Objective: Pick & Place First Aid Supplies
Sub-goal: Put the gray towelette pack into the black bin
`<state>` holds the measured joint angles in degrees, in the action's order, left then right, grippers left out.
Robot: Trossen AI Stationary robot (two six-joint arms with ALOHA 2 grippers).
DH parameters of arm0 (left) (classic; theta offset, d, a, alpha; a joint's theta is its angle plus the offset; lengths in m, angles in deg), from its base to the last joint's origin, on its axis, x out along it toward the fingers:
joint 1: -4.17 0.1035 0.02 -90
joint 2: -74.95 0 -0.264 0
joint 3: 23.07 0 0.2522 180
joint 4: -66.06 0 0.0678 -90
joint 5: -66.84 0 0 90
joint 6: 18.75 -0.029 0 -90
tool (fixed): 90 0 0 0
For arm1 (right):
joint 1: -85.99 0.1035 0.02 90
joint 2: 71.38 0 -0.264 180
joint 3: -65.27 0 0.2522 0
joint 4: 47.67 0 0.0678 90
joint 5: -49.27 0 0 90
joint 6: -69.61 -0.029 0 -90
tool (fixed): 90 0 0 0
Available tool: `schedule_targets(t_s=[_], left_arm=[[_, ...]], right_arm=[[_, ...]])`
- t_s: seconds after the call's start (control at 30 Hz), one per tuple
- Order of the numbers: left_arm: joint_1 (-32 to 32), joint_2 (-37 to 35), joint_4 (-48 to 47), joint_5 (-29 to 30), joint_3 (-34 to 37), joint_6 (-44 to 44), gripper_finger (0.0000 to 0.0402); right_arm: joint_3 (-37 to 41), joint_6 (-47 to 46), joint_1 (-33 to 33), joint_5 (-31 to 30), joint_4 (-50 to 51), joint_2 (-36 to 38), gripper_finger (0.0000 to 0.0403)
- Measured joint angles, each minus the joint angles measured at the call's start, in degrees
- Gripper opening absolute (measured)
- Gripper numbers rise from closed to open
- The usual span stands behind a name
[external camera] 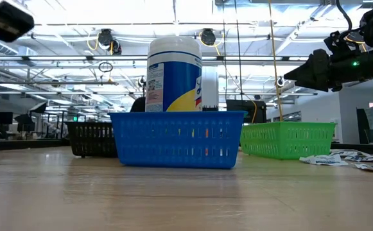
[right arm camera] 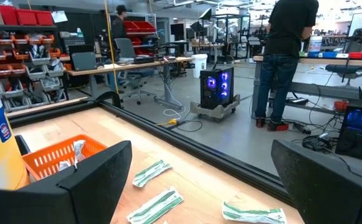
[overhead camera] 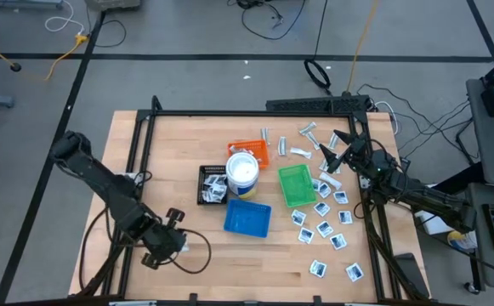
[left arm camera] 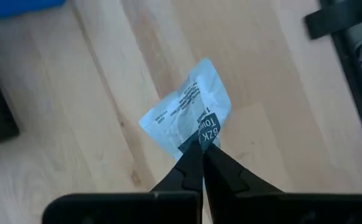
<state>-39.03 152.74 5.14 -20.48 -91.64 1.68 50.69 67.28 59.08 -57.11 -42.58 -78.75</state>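
Fingers of left gripper (left arm camera: 202, 146) pressed together on one white square packet (left arm camera: 190, 115), lifted over near-left desk (overhead camera: 144, 144). Right gripper (overhead camera: 338, 151) spread wide, holding nothing, up above far-right desk. Four trays: orange tray (overhead camera: 259, 151), black tray (overhead camera: 204, 174), green tray (overhead camera: 296, 185), blue tray (overhead camera: 248, 219). One white tub (overhead camera: 242, 172). Roughly fourteen loose packets (overhead camera: 323, 209) at right. Right wrist view shows green-striped strips (right arm camera: 151, 172) and a person (right arm camera: 286, 56) beyond.

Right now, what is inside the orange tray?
The orange tray holds at least one pale wrapped strip, standing against its mesh wall in the right wrist view. The white tub stands beside it and, from above, covers part of it, so anything lying there cannot be seen.
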Motion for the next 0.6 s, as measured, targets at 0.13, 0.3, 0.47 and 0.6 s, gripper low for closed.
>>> schedule_targets(t_s=[0.13, 0.3, 0.47, 0.6], left_arm=[[0.53, -1.51, 0.42, 0.11, 0.36, -1.47, 0.0001], [7.73, -6.24, 0.47, 0.33, 3.54, -4.35, 0.0001], [17.20, -10.89, 0.57, 0.27, 6.62, -10.34, 0.0001], [25.37, -12.89, 0.88, -1.14, 7.84, -16.59, 0.0000]], right_arm=[[0.01, -0.01, 0.01, 0.00, -0.02, 0.00, 0.0380], [0.02, 0.00, 0.00, 0.01, -0.02, 0.00, 0.0380], [0.01, 0.00, 0.00, -0.01, -0.02, 0.00, 0.0380], [0.02, 0.00, 0.00, 0.01, -0.02, 0.00, 0.0380]])
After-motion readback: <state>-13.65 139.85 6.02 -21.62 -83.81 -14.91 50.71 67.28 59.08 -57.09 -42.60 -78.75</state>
